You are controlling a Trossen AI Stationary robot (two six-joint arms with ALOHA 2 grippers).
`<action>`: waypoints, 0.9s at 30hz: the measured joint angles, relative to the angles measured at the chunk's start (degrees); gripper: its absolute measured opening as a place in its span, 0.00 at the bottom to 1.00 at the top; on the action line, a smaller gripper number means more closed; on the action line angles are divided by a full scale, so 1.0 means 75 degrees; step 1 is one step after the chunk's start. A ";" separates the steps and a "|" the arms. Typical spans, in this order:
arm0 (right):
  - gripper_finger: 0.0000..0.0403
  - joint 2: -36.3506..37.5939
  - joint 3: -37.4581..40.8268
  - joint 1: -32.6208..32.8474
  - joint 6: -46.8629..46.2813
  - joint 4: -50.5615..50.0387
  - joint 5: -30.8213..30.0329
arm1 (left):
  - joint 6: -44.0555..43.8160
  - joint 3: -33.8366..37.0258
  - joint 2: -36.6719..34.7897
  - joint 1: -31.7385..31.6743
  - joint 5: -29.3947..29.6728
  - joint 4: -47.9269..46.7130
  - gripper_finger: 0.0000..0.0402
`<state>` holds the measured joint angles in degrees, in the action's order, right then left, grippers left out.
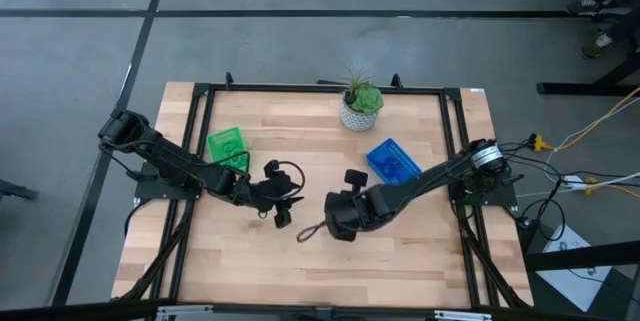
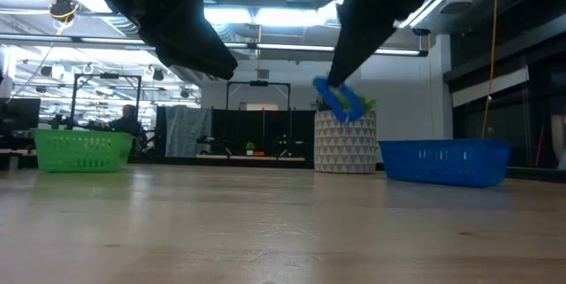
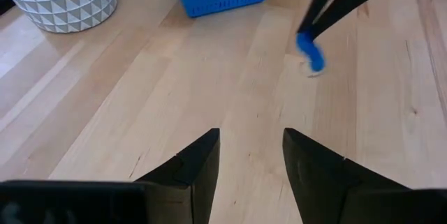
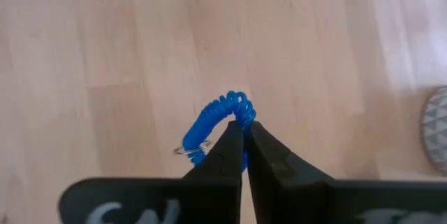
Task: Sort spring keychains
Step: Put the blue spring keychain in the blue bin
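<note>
A blue coiled spring keychain with a small metal ring is in my right gripper, which is shut on it near the table's middle. In the low view the keychain hangs clear above the wood. My left gripper is open and holds nothing; it hovers just left of the right one, facing the keychain. The green tray sits behind the left arm and the blue tray behind the right arm. No other keychains show. My right gripper pinches the blue keychain's coil between its two fingertips, at the top of the loop's arc. The fingers slant downward. The keychain is lifted clear of the table, and the rest of the loop, with its metal ring, hangs beside the fingers.
A patterned white pot with a green plant stands at the table's far edge, between the two trays. Bare wood lies toward the near edge. A black frame borders the table. Cables run off to the right.
</note>
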<state>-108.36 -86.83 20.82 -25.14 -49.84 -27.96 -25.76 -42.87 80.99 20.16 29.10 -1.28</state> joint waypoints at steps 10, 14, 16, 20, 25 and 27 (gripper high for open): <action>0.02 0.0038 -0.0574 0.0964 -0.0773 -0.1659 -0.1704 | -0.0003 0.0000 0.0000 -0.0002 -0.0003 0.0000 0.38; 0.02 0.0061 -0.0580 0.1095 -0.1531 -0.2705 -0.1994 | -0.0041 0.0000 0.0000 0.0001 -0.0009 0.0000 0.38; 0.02 0.0061 -0.0580 0.1119 -0.1882 -0.3111 -0.2294 | -0.0041 0.0000 0.0000 0.0000 -0.0015 -0.0028 0.38; 0.02 0.0146 -0.0419 0.1116 -0.2270 -0.3438 -0.2640 | 0.0100 0.0000 0.0000 -0.0001 -0.0019 -0.0038 0.38; 0.01 0.0542 0.0182 0.1116 -0.2643 -0.3397 -0.3464 | 0.0122 0.0000 0.0000 -0.0002 -0.0020 -0.0125 0.38; 0.01 0.0766 0.0503 0.1116 -0.2907 -0.3376 -0.3758 | 0.0125 0.0000 0.0000 0.0001 -0.0020 -0.0161 0.38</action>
<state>-102.61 -83.05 29.19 -46.94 -75.16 -56.14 -24.82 -42.87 80.99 20.16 28.95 -2.48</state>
